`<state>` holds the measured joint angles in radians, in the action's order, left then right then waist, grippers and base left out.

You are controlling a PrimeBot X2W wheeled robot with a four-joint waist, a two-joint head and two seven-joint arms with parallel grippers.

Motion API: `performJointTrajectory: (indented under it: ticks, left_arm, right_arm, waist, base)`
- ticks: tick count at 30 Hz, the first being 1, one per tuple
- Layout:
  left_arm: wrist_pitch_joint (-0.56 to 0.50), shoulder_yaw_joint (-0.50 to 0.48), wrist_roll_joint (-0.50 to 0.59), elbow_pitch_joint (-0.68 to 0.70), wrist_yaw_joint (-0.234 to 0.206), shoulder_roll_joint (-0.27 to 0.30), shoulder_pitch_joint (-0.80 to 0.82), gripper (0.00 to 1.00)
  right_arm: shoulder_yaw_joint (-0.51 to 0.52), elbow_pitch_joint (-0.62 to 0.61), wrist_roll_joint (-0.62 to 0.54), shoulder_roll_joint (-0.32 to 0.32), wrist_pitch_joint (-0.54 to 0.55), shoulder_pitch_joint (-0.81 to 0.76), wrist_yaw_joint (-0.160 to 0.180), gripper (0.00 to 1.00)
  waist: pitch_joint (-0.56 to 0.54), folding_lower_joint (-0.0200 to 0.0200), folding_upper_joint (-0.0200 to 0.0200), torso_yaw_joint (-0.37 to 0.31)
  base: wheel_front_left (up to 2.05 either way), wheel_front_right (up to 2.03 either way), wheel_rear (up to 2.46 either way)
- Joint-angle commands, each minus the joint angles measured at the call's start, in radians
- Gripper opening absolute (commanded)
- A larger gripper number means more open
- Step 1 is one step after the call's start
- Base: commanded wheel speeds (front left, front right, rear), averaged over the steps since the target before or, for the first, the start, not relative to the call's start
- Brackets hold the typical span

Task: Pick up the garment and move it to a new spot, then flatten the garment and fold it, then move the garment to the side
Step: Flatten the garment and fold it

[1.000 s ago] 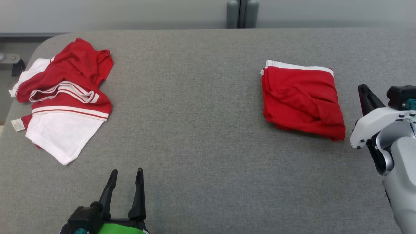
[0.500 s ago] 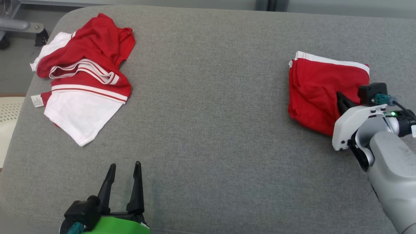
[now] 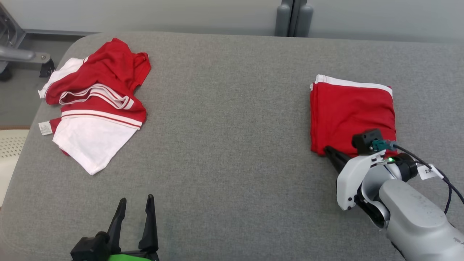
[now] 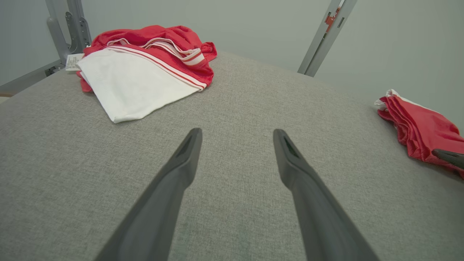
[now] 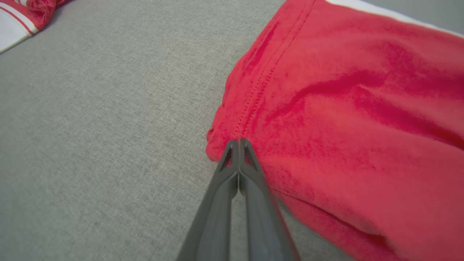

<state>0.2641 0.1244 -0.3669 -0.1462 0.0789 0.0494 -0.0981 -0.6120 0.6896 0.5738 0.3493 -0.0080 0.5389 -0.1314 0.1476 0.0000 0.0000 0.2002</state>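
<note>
The garment [image 3: 351, 112] is red with a white band along its far edge and lies folded in a square on the right of the grey table [image 3: 224, 145]. It also shows in the left wrist view [image 4: 417, 127] and up close in the right wrist view [image 5: 344, 108]. My right gripper [image 3: 328, 149] is shut, its tips [image 5: 239, 141] pressed together right at the garment's near left corner, with no cloth seen between them. My left gripper [image 3: 135, 198] stands open over bare table near the front edge, nothing between its fingers [image 4: 237, 132].
A crumpled red and white pile of clothing [image 3: 94, 105] lies at the far left of the table, near its rounded edge. A grey post [image 3: 293, 18] stands behind the table and a metal frame [image 3: 21, 56] is beyond the left corner.
The head camera has shifted. My right gripper, still shut, has come from the garment's right side across its near edge to the near left corner. The left gripper has stayed open in place.
</note>
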Motion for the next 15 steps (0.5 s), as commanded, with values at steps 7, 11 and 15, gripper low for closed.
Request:
performJointTrajectory:
  ticks: [7, 11, 15]
  left_arm:
    - [0.000, -0.048, 0.034, -0.011, -0.001, 0.002, -0.065, 1.00]
    - [0.000, -0.082, 0.050, -0.015, 0.006, 0.002, -0.101, 1.00]
    - [0.000, -0.113, 0.066, -0.006, 0.011, 0.002, -0.129, 1.00]
  right_arm:
    - [-0.014, -0.069, 0.059, 0.006, -0.114, -0.079, 0.001, 0.00]
    - [0.055, -0.099, 0.011, 0.017, -0.212, -0.139, 0.001, 1.00]
    - [0.169, -0.151, -0.064, 0.026, -0.250, -0.212, 0.001, 1.00]
  waist:
    - [-0.114, 0.0000, 0.0000, -0.056]
    - [-0.162, 0.0000, 0.0000, -0.081]
    - [-0.183, 0.0000, 0.0000, -0.108]
  base:
    - [0.00, 0.00, 0.00]
    - [0.00, 0.00, 0.00]
    - [0.00, 0.00, 0.00]
